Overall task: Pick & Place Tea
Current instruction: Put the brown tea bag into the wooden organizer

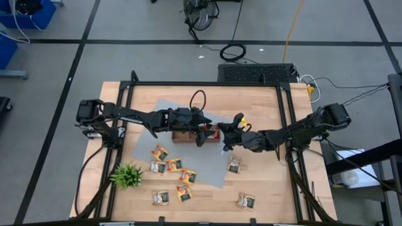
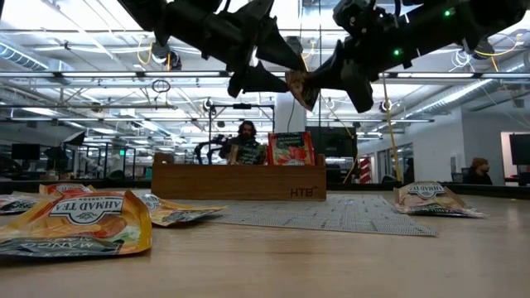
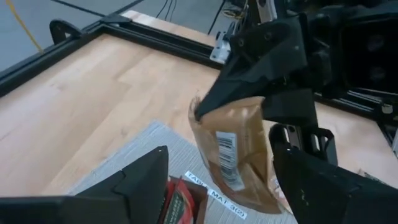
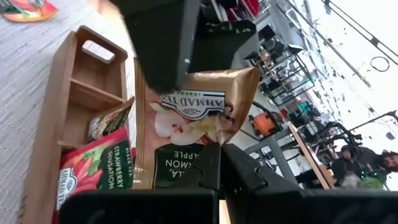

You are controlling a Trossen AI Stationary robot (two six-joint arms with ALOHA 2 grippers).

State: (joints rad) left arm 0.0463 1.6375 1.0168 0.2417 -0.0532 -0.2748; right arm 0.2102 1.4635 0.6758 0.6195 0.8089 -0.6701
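A pale brown tea sachet (image 3: pixel 233 155) (image 4: pixel 193 118) (image 2: pixel 300 89) hangs in the air above the wooden tray (image 1: pixel 183 135) (image 2: pixel 240 178), between both grippers. My right gripper (image 1: pixel 225 137) (image 3: pixel 208 109) comes from the table's right and is shut on it. My left gripper (image 1: pixel 204 133) (image 3: pixel 221 149) comes from the left and is open; its fingers stand on either side of the sachet's lower part, and I cannot tell whether they touch it. A red sachet (image 4: pixel 93 168) (image 2: pixel 290 149) and another sachet (image 4: pixel 112 121) stand in the tray's compartments. My right gripper pinches the pale brown sachet between its two fingers at one upper corner (image 3: pixel 200 112), one finger (image 4: pixel 211 165) lying on the printed face. The fingers come from the table's right, slanting down. The sachet is lifted clear of the tray and hangs below the fingers.
Several loose sachets (image 1: pixel 169 168) lie on and beside the grey mat (image 1: pixel 210 172) toward the near edge, with two more (image 1: pixel 234 165) (image 1: pixel 245 201) to the right. A small green plant (image 1: pixel 127 176) stands near the left front. People sit in the room beyond the table.
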